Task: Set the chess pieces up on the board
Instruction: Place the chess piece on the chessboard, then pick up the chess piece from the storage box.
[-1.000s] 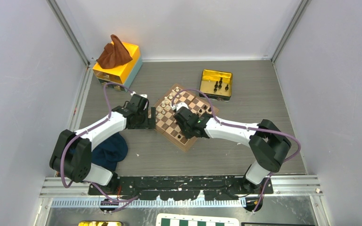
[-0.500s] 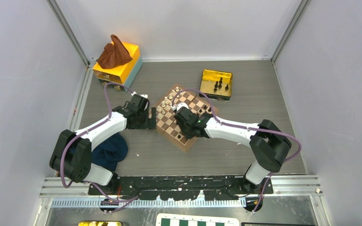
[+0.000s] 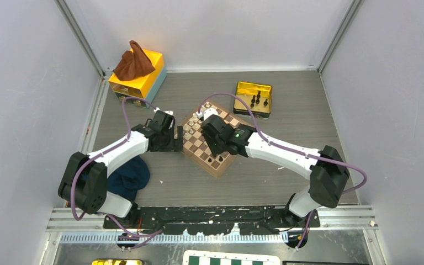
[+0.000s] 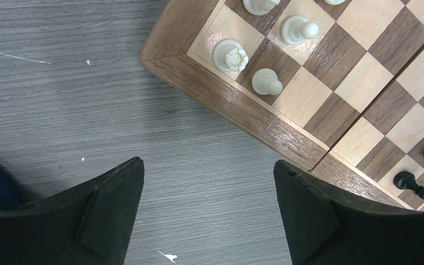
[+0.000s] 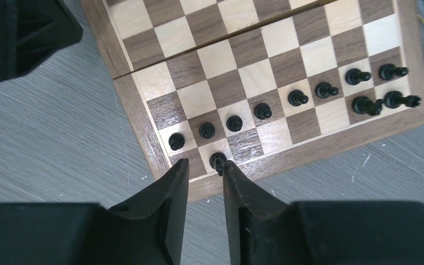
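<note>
The wooden board (image 3: 219,167) lies tilted at the table's middle. In the right wrist view, black pawns (image 5: 234,123) line its second row (image 5: 320,146), with other black pieces on the back row at right. One black piece (image 5: 217,160) stands on the back row just beyond my right gripper's (image 5: 205,165) tips, below the right fingertip (image 5: 229,167). It is not between the fingers, which stand slightly apart. The right gripper (image 3: 212,144) hovers over the board's near part. My left gripper (image 4: 208,165) is open and empty on the table beside the board's left edge (image 4: 226,105). More black pieces (image 3: 256,99) stand in a gold tray (image 3: 242,88).
Cream pieces (image 4: 231,55) stand on the board's far left rows. A yellow box with a brown cloth (image 3: 138,72) sits at the back left. A dark blue cloth (image 3: 128,176) lies near the left arm. A green-and-white board (image 3: 232,258) shows below the table's near edge.
My right gripper has risen over the board. The left arm has not moved.
</note>
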### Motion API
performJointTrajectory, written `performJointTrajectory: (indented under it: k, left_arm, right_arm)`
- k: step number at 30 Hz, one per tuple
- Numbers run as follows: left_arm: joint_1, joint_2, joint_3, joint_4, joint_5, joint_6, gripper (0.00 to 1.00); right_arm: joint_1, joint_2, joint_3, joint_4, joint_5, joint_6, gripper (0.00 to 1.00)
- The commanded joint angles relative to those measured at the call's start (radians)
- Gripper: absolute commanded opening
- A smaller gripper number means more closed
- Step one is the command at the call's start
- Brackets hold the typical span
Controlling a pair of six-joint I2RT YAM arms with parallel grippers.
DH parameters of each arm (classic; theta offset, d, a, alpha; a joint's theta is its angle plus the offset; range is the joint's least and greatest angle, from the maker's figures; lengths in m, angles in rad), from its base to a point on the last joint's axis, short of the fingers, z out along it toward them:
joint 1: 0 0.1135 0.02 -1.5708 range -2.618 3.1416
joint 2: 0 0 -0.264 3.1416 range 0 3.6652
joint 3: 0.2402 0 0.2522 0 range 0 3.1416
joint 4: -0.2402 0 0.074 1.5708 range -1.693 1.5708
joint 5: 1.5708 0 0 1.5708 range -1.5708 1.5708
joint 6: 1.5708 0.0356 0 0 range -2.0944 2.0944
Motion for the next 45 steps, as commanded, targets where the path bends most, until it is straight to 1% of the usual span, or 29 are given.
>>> performJointTrajectory:
  k: [1, 6, 9, 16, 22, 26, 36, 45]
  left_arm:
    - [-0.005, -0.023, 0.019, 0.015, -0.013, -0.005, 0.88]
    - [-0.005, -0.031, 0.019, 0.01, -0.023, -0.003, 0.88]
    - [-0.005, -0.039, 0.017, 0.004, -0.034, -0.001, 0.88]
    - [-0.005, -0.049, 0.015, -0.012, -0.06, 0.006, 0.89]
    - [-0.005, -0.045, 0.014, -0.014, -0.072, 0.009, 0.9]
    - [-0.005, -0.045, 0.014, -0.016, -0.073, 0.011, 0.9]
    - [-0.005, -0.042, 0.012, -0.015, -0.079, 0.017, 0.9]
    - [-0.005, -0.047, 0.011, -0.021, -0.087, 0.02, 0.9]
  right_arm:
    - [0.005, -0.058, 0.097, -0.039, 0.068, -0.003, 0.37]
    - [-0.01, -0.006, 0.203, -0.063, 0.191, -0.037, 0.46]
    - [-0.057, 0.051, 0.273, -0.064, 0.227, -0.052, 0.47]
    - [-0.281, 0.232, 0.457, -0.085, 0.193, -0.039, 0.48]
    - [-0.449, 0.403, 0.623, -0.115, 0.16, -0.028, 0.48]
    - [-0.52, 0.487, 0.678, -0.11, 0.127, -0.012, 0.48]
    - [-0.601, 0.644, 0.776, -0.13, 0.092, 0.028, 0.47]
    - [-0.637, 0.697, 0.813, -0.141, 0.085, 0.044, 0.47]
